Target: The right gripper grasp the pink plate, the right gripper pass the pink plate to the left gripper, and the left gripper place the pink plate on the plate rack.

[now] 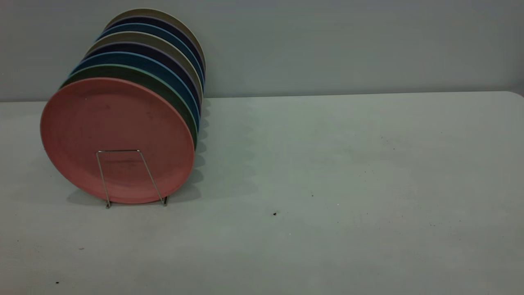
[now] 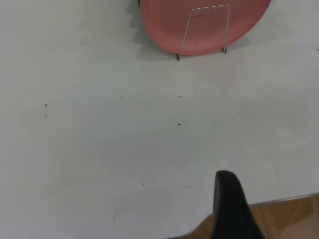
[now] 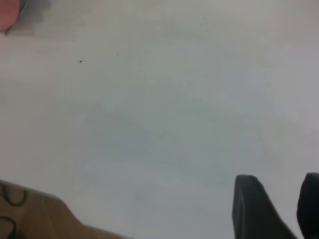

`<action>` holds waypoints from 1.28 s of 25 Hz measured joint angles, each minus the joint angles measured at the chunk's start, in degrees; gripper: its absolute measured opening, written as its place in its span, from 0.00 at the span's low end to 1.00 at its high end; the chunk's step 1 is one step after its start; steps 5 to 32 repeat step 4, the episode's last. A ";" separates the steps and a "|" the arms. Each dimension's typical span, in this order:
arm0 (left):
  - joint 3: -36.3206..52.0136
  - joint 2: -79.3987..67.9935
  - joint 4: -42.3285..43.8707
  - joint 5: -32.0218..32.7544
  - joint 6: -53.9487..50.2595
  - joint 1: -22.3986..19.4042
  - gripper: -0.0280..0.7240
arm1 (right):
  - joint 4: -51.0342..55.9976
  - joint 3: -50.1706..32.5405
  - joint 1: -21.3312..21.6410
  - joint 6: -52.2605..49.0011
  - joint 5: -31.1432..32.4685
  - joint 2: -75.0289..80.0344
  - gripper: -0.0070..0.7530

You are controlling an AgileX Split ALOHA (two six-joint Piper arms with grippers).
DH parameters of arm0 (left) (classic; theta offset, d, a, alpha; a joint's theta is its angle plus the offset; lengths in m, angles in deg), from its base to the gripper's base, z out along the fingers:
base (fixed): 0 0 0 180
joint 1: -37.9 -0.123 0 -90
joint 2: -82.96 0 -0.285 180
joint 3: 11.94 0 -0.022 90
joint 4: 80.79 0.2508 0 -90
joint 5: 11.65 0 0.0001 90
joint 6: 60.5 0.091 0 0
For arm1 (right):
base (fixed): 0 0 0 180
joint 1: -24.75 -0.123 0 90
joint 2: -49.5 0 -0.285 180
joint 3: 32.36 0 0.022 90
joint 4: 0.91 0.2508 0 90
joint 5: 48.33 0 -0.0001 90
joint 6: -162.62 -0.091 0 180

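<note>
The pink plate (image 1: pixel 116 139) stands upright at the front of the plate rack (image 1: pixel 102 176), at the table's left, leaning against the plates behind it. A wire loop of the rack stands in front of its lower part. Neither arm shows in the exterior view. The left wrist view shows the pink plate (image 2: pixel 204 25) and the rack loop (image 2: pixel 185 32) far off, with my left gripper (image 2: pixel 234 209) over the table's near edge. My right gripper (image 3: pixel 279 178) is open and empty above bare table. A sliver of the pink plate (image 3: pixel 7 12) sits in the corner of that view.
Behind the pink plate the rack holds several more upright plates: a green one (image 1: pixel 135 76), blue ones (image 1: pixel 123 59), dark ones and beige ones (image 1: pixel 139 39). The table edge and wooden floor (image 2: pixel 294 214) show beside the left gripper. Black cables (image 3: pixel 12 196) lie past the edge.
</note>
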 joint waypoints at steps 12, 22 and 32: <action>0.00 0.00 0.00 0.00 0.00 0.00 0.63 | 0.00 0.00 0.00 0.00 0.00 0.00 0.32; 0.00 0.00 0.00 0.00 0.00 0.00 0.63 | 0.00 0.00 0.00 0.00 0.00 0.00 0.32; 0.00 0.00 0.00 0.00 0.00 0.00 0.63 | 0.00 0.00 0.00 0.00 0.00 0.00 0.32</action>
